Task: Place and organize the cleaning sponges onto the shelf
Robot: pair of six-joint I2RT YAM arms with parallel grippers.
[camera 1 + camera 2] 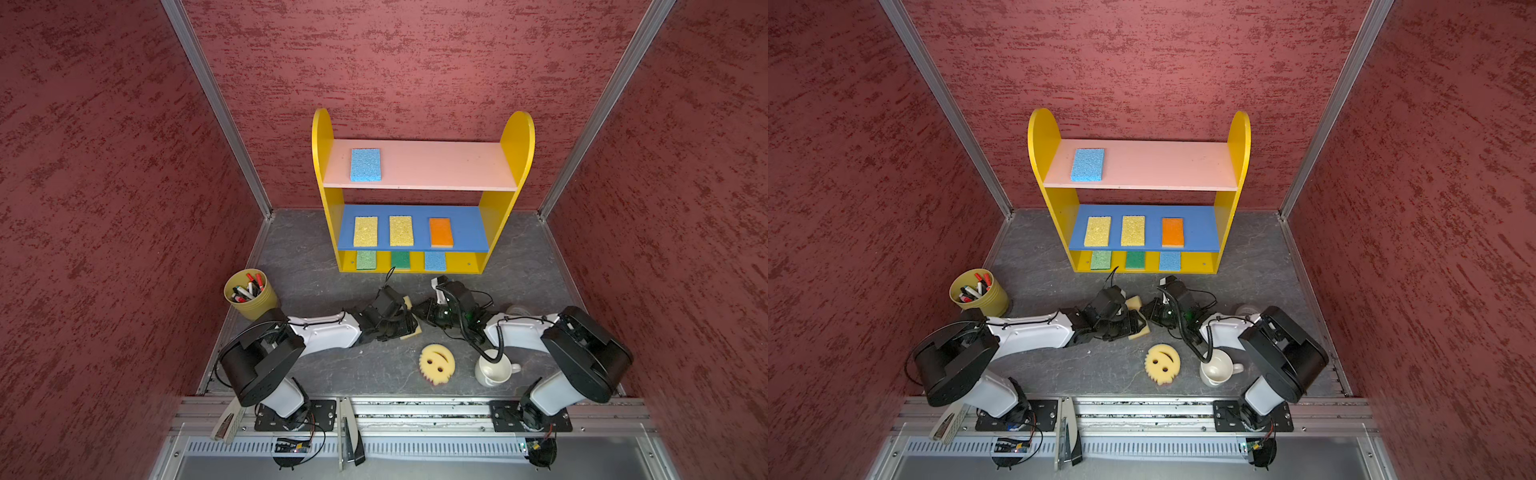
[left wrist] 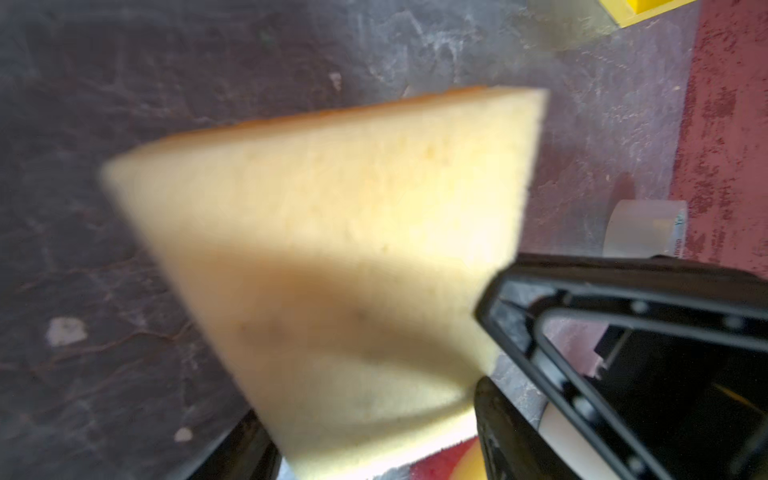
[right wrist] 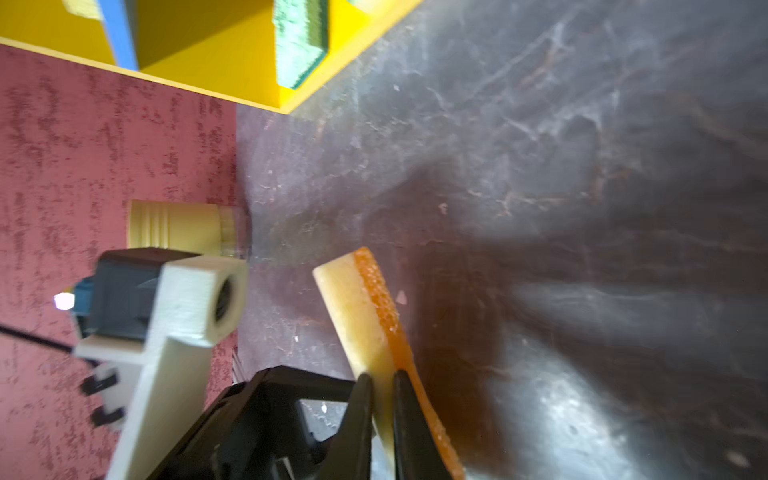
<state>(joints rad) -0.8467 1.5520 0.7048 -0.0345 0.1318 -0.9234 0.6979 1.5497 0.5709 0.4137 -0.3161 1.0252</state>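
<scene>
A tan sponge (image 2: 332,228) with an orange face (image 3: 386,316) hangs just above the floor in front of the shelf (image 1: 436,166). My left gripper (image 2: 370,432) is part open, the foam close in front of the fingers. My right gripper (image 3: 382,382) is shut on its tan edge from the opposite side. In both top views the two grippers (image 1: 409,318) (image 1: 420,312) meet at this sponge (image 1: 1139,330). A blue sponge (image 1: 365,165) lies on the pink board. Two yellow sponges (image 1: 365,231) (image 1: 401,230) and an orange one (image 1: 441,232) lie on the blue board, three more (image 1: 400,259) on the base. A round smiley sponge (image 1: 436,362) lies on the floor.
A white mug (image 1: 493,368) stands right of the smiley sponge, under the right arm's cable. A yellow marker cup (image 1: 249,293) stands at the left wall. A clear tape roll (image 2: 644,228) lies behind the right arm. Red walls close in three sides.
</scene>
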